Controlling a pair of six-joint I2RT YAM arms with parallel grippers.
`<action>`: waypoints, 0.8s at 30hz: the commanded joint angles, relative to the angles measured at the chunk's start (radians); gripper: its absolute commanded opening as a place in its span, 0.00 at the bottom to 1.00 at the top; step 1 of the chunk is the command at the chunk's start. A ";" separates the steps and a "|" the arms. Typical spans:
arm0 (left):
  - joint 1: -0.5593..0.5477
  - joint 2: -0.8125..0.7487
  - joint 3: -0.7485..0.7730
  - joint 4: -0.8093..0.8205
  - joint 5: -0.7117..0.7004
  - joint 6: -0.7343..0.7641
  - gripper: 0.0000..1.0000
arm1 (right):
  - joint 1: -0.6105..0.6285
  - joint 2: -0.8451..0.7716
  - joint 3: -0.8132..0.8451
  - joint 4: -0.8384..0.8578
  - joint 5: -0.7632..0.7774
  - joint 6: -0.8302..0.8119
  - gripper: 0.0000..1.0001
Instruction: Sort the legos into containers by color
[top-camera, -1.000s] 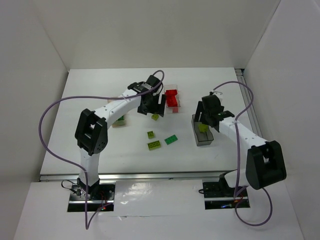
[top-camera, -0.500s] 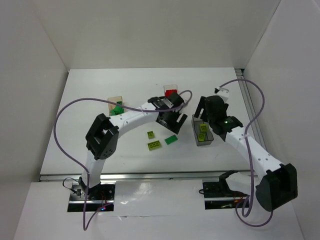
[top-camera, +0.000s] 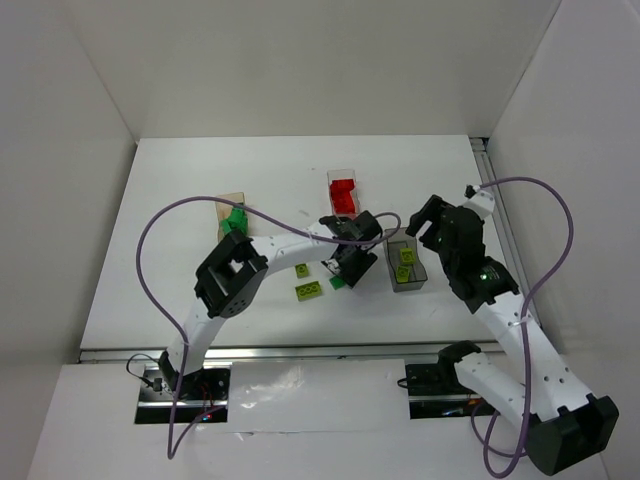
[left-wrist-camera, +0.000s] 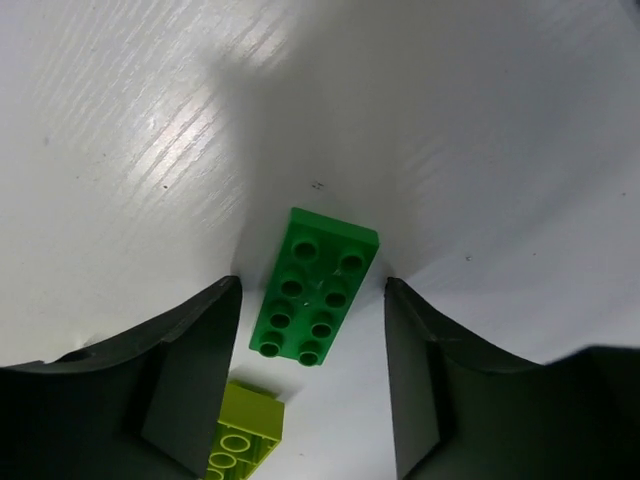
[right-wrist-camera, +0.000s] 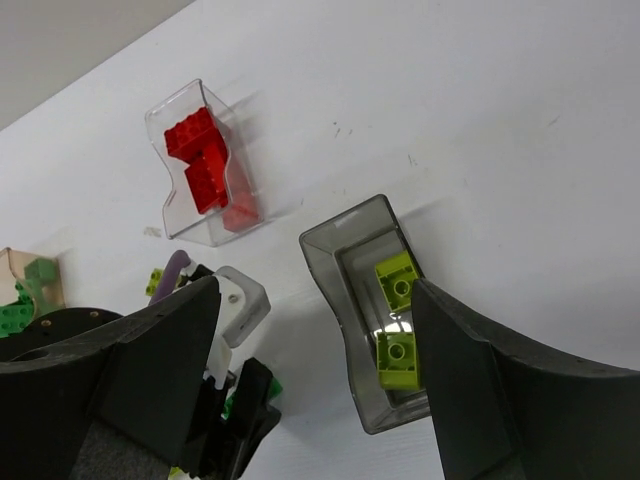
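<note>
Left pincer (left-wrist-camera: 312, 300): released, its jaws straddling a dark green brick (left-wrist-camera: 320, 270) that lies flat on the surface (top-camera: 180, 250), with a gap showing on either side. A lime brick (left-wrist-camera: 245, 430) lies at 7 o'clock of the dark green brick, just beside it.

Right pincer (right-wrist-camera: 315, 300): released and empty, jaws wide, over the smoky-grey container (top-camera: 405, 283).

In the top view, taken from the surface's centre:
- The smoky-grey container sits at 3 o'clock and holds two lime pieces (right-wrist-camera: 400, 280).
- The clear container (top-camera: 342, 176) sits at 12 o'clock and holds red bricks (top-camera: 344, 195).
- The wooden container (top-camera: 228, 200) sits at 10 o'clock and holds green pieces (top-camera: 236, 218).
- A small lime square (top-camera: 301, 269) lies loose near the centre.
</note>
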 joint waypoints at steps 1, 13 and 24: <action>-0.013 0.019 -0.020 0.007 -0.036 0.001 0.67 | -0.013 0.020 0.007 -0.003 0.004 0.011 0.84; 0.068 -0.161 -0.029 -0.032 -0.037 -0.022 0.28 | -0.013 0.031 0.044 -0.014 -0.111 -0.050 0.84; 0.519 -0.408 -0.050 -0.126 -0.119 -0.242 0.28 | 0.261 0.444 0.170 0.048 -0.286 -0.178 0.88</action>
